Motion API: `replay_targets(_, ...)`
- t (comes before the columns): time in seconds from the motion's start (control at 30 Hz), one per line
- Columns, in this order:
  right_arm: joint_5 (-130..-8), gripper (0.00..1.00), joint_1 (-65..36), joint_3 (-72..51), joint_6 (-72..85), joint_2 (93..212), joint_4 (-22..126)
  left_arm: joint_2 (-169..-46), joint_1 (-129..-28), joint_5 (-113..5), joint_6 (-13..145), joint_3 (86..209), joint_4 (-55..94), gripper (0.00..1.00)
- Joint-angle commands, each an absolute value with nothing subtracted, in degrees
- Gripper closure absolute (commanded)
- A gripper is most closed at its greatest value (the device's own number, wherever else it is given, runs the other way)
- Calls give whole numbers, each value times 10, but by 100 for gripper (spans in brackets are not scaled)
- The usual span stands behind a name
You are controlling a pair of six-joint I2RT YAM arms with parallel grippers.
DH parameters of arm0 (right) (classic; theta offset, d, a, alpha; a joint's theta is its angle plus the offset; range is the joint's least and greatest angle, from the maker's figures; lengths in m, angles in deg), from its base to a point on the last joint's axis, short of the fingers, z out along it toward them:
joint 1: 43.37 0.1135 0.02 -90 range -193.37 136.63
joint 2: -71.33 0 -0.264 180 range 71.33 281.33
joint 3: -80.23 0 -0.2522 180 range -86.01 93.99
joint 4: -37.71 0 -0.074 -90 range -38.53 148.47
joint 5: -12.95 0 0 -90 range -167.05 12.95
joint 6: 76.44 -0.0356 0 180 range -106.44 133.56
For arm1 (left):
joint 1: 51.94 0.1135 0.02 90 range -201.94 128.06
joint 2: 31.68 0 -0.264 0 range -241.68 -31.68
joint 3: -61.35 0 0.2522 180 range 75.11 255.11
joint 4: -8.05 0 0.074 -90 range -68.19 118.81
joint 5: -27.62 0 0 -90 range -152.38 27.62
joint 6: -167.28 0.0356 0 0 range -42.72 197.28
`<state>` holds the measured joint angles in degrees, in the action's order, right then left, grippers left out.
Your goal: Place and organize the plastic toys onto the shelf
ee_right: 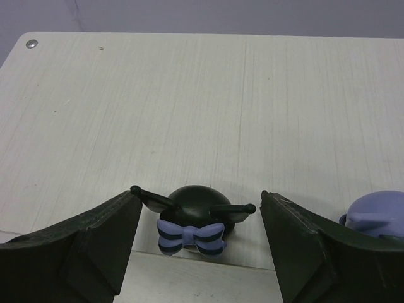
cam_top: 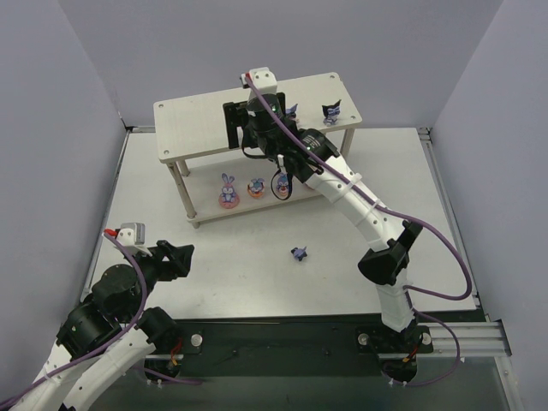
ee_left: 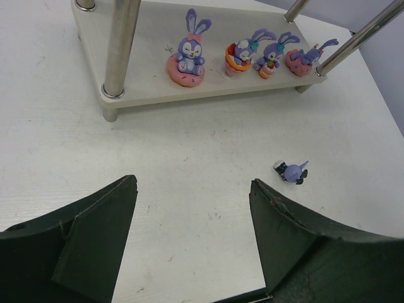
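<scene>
The shelf [cam_top: 205, 116] stands far back on the table [cam_top: 240, 274]; the right gripper [ee_right: 199, 197] hangs over its top board, jaws apart beside a black bowed figure [ee_right: 191, 222]; the left gripper [ee_left: 192, 183] gapes over the table; four bunnies [ee_left: 242, 53] occupy the lower tier; one dark figure [ee_left: 291, 172] lies on the tabletop.

You are working in a robotics lab test cell. Plain pale grey panel walls [cam_top: 51, 128] box in a white rectangular tabletop [cam_top: 257, 282] on three sides. At its near edge, two black-and-white jointed robot arms [cam_top: 351, 201] are bolted to a black base plate [cam_top: 282, 330] beside a silver slotted aluminium rail [cam_top: 467, 338]. Thin purple cables [cam_top: 456, 254] trail along each arm from wrist to base.
</scene>
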<state>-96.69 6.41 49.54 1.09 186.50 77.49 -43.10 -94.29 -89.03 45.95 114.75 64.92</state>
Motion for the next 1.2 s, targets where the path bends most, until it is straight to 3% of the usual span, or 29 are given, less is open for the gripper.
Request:
replay_targets(0.0,-977,21,74,486,28,1833,761,-427,-947,-888,457,1147,632,18)
replay_targets(0.6,-1028,20,127,346,63,1689,724,-428,-947,-889,457,1148,633,18)
replay_targets(0.93,-1046,26,157,32,-31,1472,721,-448,-947,-869,463,1150,625,18)
replay_targets(1.17,-1044,30,155,-185,-129,1342,749,-519,-947,-775,459,1131,564,18)
